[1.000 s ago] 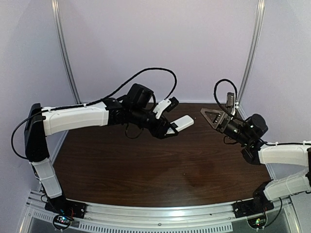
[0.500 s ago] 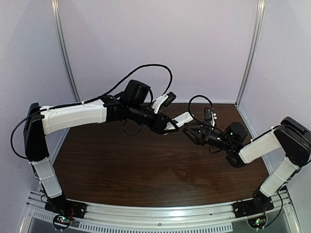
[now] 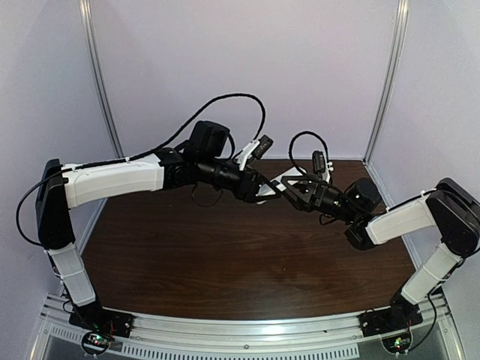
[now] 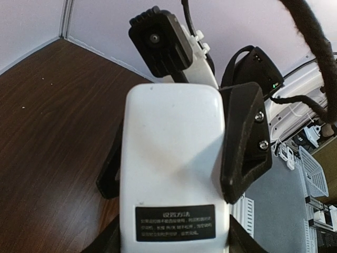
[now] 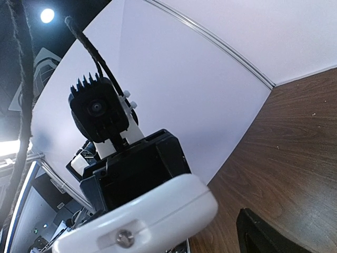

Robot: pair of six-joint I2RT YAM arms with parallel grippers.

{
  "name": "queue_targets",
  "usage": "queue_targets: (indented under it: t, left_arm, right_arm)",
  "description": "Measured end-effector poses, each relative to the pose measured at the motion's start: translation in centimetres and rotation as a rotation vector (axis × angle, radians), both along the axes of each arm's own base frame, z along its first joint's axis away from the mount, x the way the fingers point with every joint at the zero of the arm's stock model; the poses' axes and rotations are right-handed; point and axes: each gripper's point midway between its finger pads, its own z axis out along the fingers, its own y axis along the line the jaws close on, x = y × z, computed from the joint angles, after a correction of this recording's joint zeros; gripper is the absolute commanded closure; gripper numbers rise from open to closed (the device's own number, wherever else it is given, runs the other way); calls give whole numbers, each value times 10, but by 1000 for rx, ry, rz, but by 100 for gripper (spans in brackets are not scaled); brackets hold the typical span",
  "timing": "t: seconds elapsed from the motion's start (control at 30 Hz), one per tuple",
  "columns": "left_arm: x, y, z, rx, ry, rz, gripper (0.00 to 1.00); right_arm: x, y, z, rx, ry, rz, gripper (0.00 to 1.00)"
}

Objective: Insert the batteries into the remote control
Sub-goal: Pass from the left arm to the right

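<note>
The remote control [image 3: 274, 185] is a flat white slab held in the air over the back of the table, with my left gripper [image 3: 255, 189] shut on its near end. In the left wrist view its white face [image 4: 174, 153] carries a black label. My right gripper [image 3: 292, 189] straddles the remote's far end. Its black fingers [image 4: 246, 142] stand on either side. In the right wrist view the remote's rounded end [image 5: 142, 224] fills the bottom, and a strip of table shows between it and one finger [image 5: 263, 237], so the jaws stand open. The batteries are out of view.
The brown wooden table [image 3: 225, 247] lies below both arms, closed in by pale walls with metal posts [image 3: 101, 82] at the back corners. A black cable [image 3: 225, 105] loops above the left wrist, and another [image 3: 300, 142] above the right.
The right arm has swung in from the right side of the table to the remote's far end, and its jaws have narrowed a little. The left arm has pushed the remote slightly rightward.
</note>
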Motion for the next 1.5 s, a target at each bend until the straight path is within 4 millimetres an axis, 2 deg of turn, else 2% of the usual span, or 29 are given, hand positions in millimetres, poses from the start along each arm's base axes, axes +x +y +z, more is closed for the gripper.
queue_targets:
  t: [0.23,0.33,0.53,0.67,0.97,1.23,1.37,1.5]
  left_arm:
    - [-5,0,7,-28,10,-19,71]
    - [-7,0,8,-38,20,-24,71]
    - [-5,0,8,-49,35,-16,69]
    - [-5,1,8,-53,35,-13,61]
    - [-5,7,14,-63,19,2,4]
    - [8,24,38,-93,-34,61,2]
    - [15,36,38,-86,-46,106,3]
    - [29,59,34,-69,-55,186,2]
  right_arm:
    - [-1,2,19,29,-37,16,37]
    - [-4,2,26,39,-51,24,43]
    - [-4,5,27,36,-53,27,56]
    - [-4,5,28,35,-52,28,65]
    - [-3,6,28,49,-16,39,79]
    - [10,4,7,49,122,49,86]
    - [8,1,0,33,131,43,87]
    - [4,-1,-2,-45,121,21,87]
